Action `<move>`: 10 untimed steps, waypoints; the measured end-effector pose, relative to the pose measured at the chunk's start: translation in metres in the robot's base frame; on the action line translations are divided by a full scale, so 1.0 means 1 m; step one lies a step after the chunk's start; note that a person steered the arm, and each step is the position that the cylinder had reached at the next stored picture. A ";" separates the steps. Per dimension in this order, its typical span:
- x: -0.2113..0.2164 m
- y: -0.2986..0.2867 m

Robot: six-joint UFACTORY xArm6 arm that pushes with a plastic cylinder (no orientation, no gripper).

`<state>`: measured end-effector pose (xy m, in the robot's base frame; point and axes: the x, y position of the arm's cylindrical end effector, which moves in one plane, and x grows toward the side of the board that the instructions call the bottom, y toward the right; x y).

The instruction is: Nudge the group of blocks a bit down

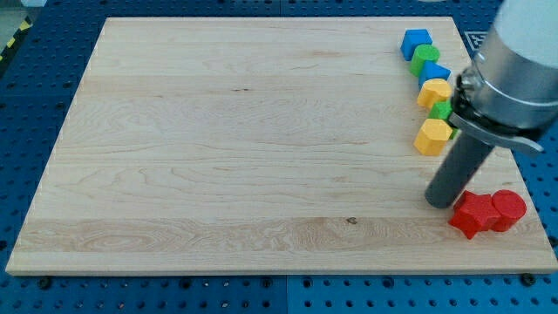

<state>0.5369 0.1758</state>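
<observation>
Eight small blocks sit toward the view's right on the wooden board (218, 157), which carries no container and no legible writing. Nearest, two red blocks (488, 212) touch each other by the bottom right corner; my tip (438, 201) rests just left of them, a plain rod with no fingers to spread or close. Farther up, a touching chain runs toward the view's top: yellow block (432, 137), green block (442, 111) partly hidden by the arm, yellow block (434, 92), blue block (433, 73), green block (425, 56), blue cube (416, 42).
</observation>
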 end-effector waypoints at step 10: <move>-0.166 0.101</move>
<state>0.3710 0.2770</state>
